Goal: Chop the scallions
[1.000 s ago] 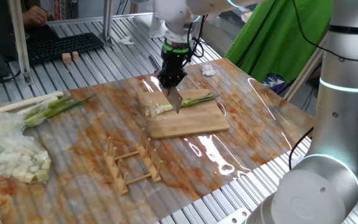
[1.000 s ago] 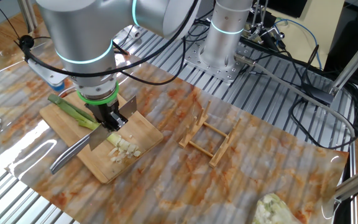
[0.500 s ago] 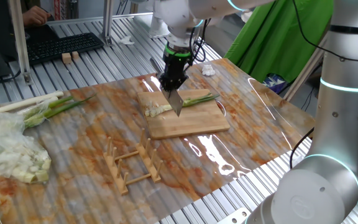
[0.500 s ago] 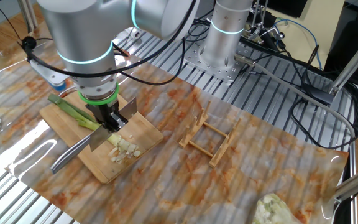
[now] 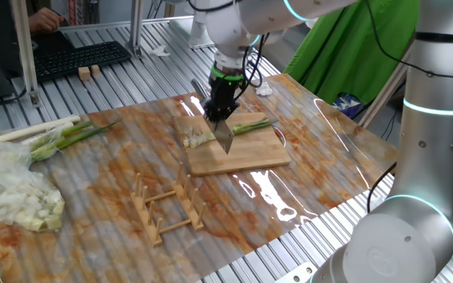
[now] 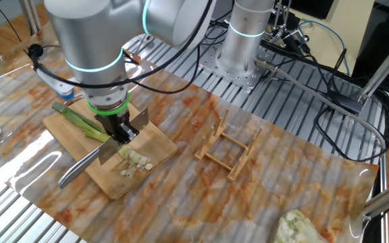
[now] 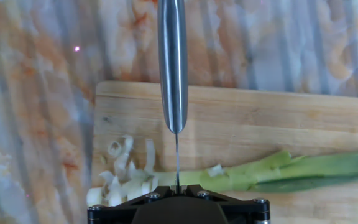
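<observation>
Scallions lie across the wooden cutting board on the tabletop, with little cut bits piled at the white end. The pincer is clenched on a knife, and the blade has come down lower than a moment ago, onto the stalk. That looks like one more slice being cut. Only the hand view shows the thin blade edge meeting the stalk just beside the pile. Only the fixed views show the arm and the wooden rack nearby.
</observation>
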